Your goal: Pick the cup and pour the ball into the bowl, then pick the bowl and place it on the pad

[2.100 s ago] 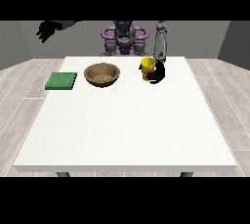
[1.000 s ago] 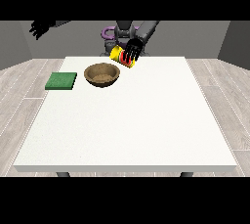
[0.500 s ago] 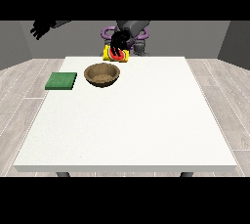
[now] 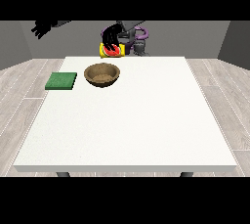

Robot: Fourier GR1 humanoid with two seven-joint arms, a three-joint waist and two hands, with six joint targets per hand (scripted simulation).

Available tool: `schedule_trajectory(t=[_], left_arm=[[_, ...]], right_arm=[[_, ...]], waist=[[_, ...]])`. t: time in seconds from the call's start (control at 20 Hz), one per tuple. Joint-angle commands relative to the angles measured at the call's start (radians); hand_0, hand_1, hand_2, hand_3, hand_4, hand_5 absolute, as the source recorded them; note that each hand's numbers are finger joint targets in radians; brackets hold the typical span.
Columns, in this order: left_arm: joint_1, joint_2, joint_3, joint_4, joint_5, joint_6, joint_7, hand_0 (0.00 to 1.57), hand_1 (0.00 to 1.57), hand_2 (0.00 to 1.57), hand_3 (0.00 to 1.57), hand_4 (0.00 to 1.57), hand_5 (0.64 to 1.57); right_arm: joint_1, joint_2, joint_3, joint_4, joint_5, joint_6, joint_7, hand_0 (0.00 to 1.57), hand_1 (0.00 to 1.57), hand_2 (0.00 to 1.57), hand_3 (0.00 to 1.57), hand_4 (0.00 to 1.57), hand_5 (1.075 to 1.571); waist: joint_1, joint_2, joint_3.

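A yellow cup point(image 4: 111, 51) with a red picture on its outside hangs tipped over above the far rim of the brown bowl point(image 4: 102, 75), its mouth turned to the left. The black hand point(image 4: 112, 35) that reaches in from the view's right is curled round the cup from above. The bowl stands on the white table point(image 4: 132, 115) near its far edge. I cannot make out the ball. A green pad point(image 4: 61, 81) lies flat to the left of the bowl. The hand at the view's left point(image 4: 42, 28) is raised high beside the table, its fingers spread.
The robot's torso point(image 4: 137, 37) stands behind the table's far edge. Grey floor planks surround the table on both sides.
The hand lifted the cup from the table's right part, carried it leftwards to above the bowl and tipped it over. The raised hand barely moved.
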Motion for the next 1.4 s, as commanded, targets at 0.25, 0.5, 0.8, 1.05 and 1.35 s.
schedule_trajectory(t=[0.25,0.5,0.8,1.05,1.35], left_arm=[[0.074,0.051,0.162,-0.148,0.093,0.142,-0.034,0.75,0.75,1.57,1.54,1.11,1.556],[0.127,0.133,0.443,-0.302,0.428,0.244,-0.232,0.8,0.8,1.19,0.88,1.3,1.555],[0.134,0.105,0.773,-0.46,0.867,0.193,-0.334,0.0,0.0,0.0,0.0,1.12,1.57],[0.131,0.218,0.974,-0.498,1.169,-0.049,-0.436,0.0,0.0,0.0,0.0,1.05,1.566],[0.141,0.372,1.1,-0.484,1.368,-0.308,-0.488,0.0,0.0,0.0,0.0,1.06,1.558]], right_arm=[[0.041,0.004,-0.016,-0.02,0.011,-0.053,0.004,0.0,0.0,0.0,0.17,0.71,1.55],[0.073,0.024,-0.022,-0.015,0.035,-0.104,-0.009,0.0,0.0,0.0,0.11,0.76,1.556],[0.079,0.061,-0.013,-0.011,0.06,-0.16,-0.015,0.0,0.0,0.0,0.0,0.79,1.555],[0.104,0.142,0.006,-0.005,0.082,-0.218,-0.058,0.0,0.0,0.0,0.0,0.75,1.563],[0.061,0.211,-0.005,0.039,0.085,-0.276,-0.161,0.0,0.0,0.0,0.0,0.74,1.565]], waist=[[0.082,-0.038,-0.0022],[0.187,-0.041,-0.0081],[0.258,-0.024,-0.0149],[0.308,0.046,-0.0058],[0.371,0.156,-0.0011]])
